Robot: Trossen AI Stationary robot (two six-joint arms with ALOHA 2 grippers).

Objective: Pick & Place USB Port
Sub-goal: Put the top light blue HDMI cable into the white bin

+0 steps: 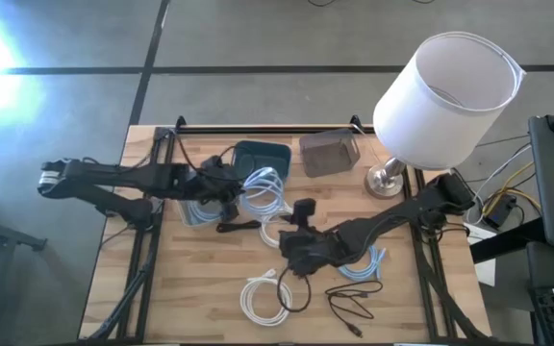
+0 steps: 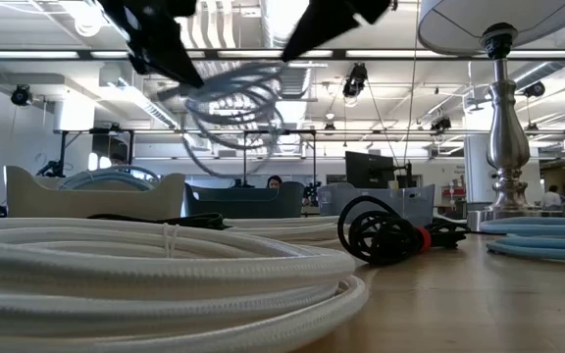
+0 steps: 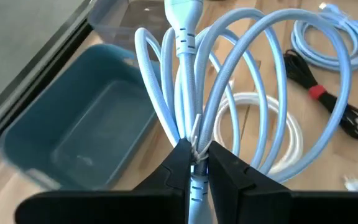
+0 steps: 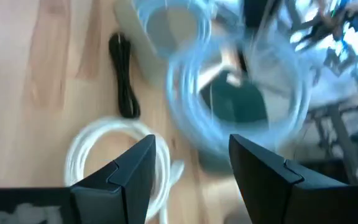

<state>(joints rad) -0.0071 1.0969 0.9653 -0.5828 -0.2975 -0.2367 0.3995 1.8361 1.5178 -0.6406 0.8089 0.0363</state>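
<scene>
A light-blue coiled USB cable [image 1: 264, 187] hangs in the air above the table's middle, beside a dark teal bin [image 1: 263, 156]. My left gripper [image 1: 231, 189] reaches in from the table's left and is shut on the coil [image 3: 229, 68]. The cable's plug [image 3: 183, 14] sticks out beyond the loops. In the low view the coil [image 2: 233, 108] hangs clear of the table. My right gripper [image 4: 191, 168] comes from the right, stands open just on the near side of the coil [image 4: 229, 93], and has nothing between its fingers. My left gripper pinches the coil's gathered strands [image 3: 194, 144] between its two fingers, where the loops are bundled together. The fingers come from the table's left, slanting downward. The loops fan out beyond the fingertips, and the whole coil is lifted clear of the table.
A cream-white bin [image 1: 198, 211] sits under my left gripper, a grey box [image 1: 330, 154] and a lamp [image 1: 445, 86] at the far right. White coils [image 1: 267, 296] [image 1: 275, 231], a black cable [image 1: 354, 303] and another light-blue coil [image 1: 364, 264] lie on the wood.
</scene>
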